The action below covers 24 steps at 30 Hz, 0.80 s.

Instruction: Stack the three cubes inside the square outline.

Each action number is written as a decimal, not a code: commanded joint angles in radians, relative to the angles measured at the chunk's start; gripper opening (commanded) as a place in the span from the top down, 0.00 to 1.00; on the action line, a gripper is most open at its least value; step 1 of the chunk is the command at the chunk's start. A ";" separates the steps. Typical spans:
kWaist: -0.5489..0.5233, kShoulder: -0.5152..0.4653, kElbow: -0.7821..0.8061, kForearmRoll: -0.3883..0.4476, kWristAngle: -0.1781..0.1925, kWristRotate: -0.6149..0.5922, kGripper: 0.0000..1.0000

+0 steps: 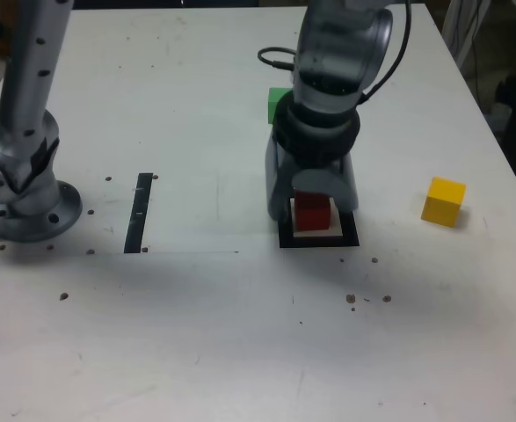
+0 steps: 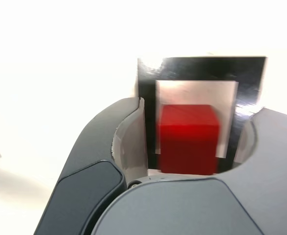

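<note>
The pincer (image 2: 196, 139) stands open around the red cube (image 2: 188, 142), which sits inside the outline (image 2: 202, 68). Best lift straight up, clear of its sides, before turning to the green cube (image 1: 277, 104) or the yellow cube (image 1: 443, 201), lest it be nudged.

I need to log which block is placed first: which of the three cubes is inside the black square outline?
The red cube: it sits within the square outline, while the yellow and green cubes lie outside it.
</note>
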 commanded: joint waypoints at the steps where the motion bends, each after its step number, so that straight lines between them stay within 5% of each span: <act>1: 0.002 -0.033 -0.035 0.069 0.008 -0.002 0.01; 11: 0.004 0.011 -0.425 0.298 0.112 0.192 0.01; 18: 0.043 0.140 -0.645 0.318 0.140 0.444 0.02; 24: 0.046 0.193 -0.710 0.298 0.148 0.500 0.03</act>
